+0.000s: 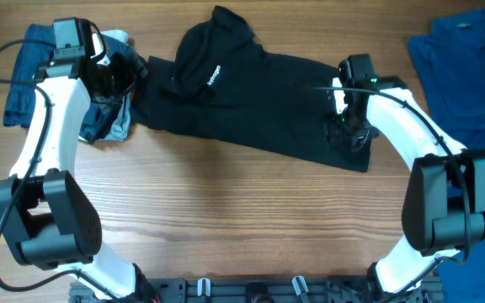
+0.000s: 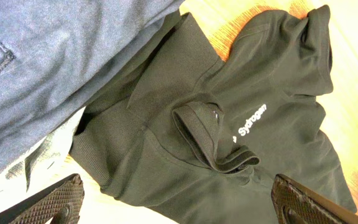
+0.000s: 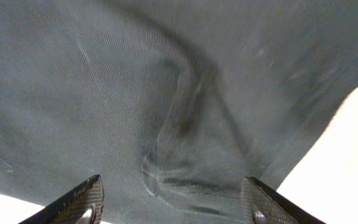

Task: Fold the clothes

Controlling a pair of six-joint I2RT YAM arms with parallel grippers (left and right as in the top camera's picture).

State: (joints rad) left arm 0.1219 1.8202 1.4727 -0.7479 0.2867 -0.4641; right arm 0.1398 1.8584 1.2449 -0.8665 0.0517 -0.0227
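The clothes, a black T-shirt [image 1: 251, 84] with small white lettering [image 1: 213, 77], lie crumpled across the back of the wooden table. My left gripper [image 1: 129, 74] hovers at the shirt's left end. In the left wrist view this gripper [image 2: 178, 182] is open wide above a folded ribbed edge [image 2: 210, 140], beside the lettering [image 2: 252, 121]. My right gripper [image 1: 344, 128] is over the shirt's right end. In the right wrist view its jaws [image 3: 173, 183] stand partly open just above the black fabric [image 3: 104, 81], with a raised wrinkle [image 3: 179, 124] between them.
Dark navy garments [image 1: 23, 67] with a pale one [image 1: 121, 126] lie under the left arm; they show in the left wrist view as denim [image 2: 55, 56]. A bright blue shirt [image 1: 470, 59] lies at the back right. Bare wood [image 1: 226, 210] fills the front.
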